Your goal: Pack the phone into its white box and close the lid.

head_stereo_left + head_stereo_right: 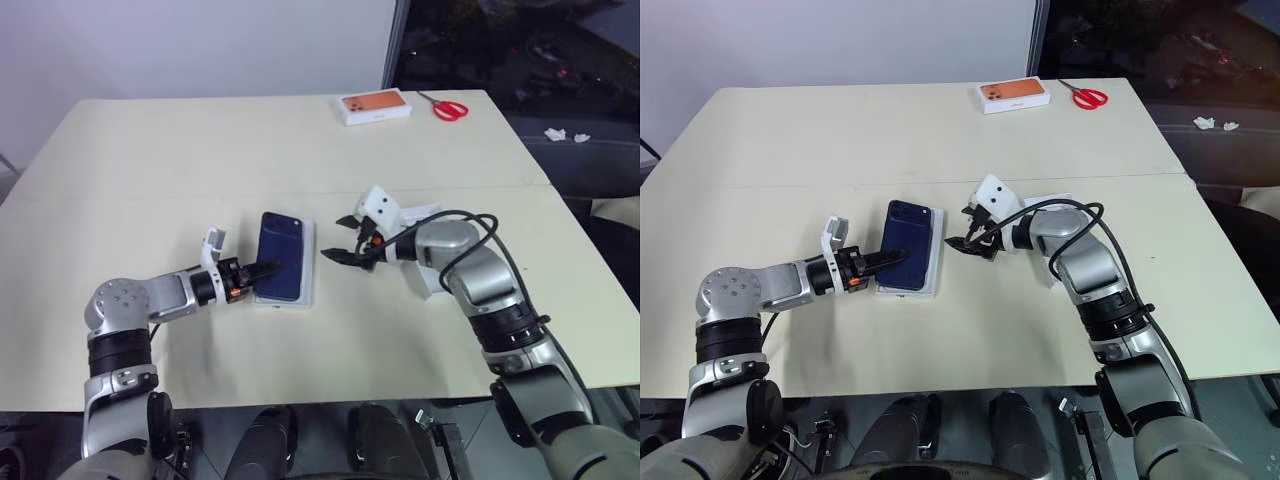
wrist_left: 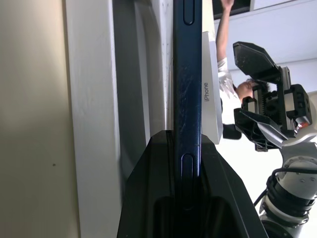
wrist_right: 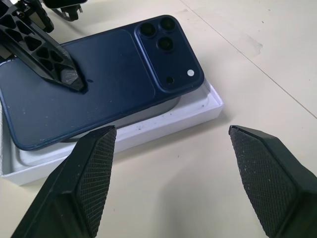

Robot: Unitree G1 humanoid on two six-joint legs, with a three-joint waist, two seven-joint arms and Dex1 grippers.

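The dark navy phone point(image 1: 281, 255) is held back up and slightly tilted just over the white box point(image 1: 309, 262) at the table's middle, its camera cluster point(image 3: 166, 44) at the far end. My left gripper point(image 1: 268, 268) comes in from the left and is shut on the phone's near edge point(image 2: 187, 99), one finger on its back. My right gripper point(image 3: 172, 130) hangs open just right of the box, touching nothing. The lid point(image 1: 1050, 203), a flat white piece, lies under my right forearm and is mostly hidden.
A white box with an orange phone picture point(image 1: 375, 106) and red-handled scissors point(image 1: 450, 108) sit at the table's far right edge. A seam point(image 1: 200, 190) crosses the tabletop behind the box. Bare table lies to the left and in front.
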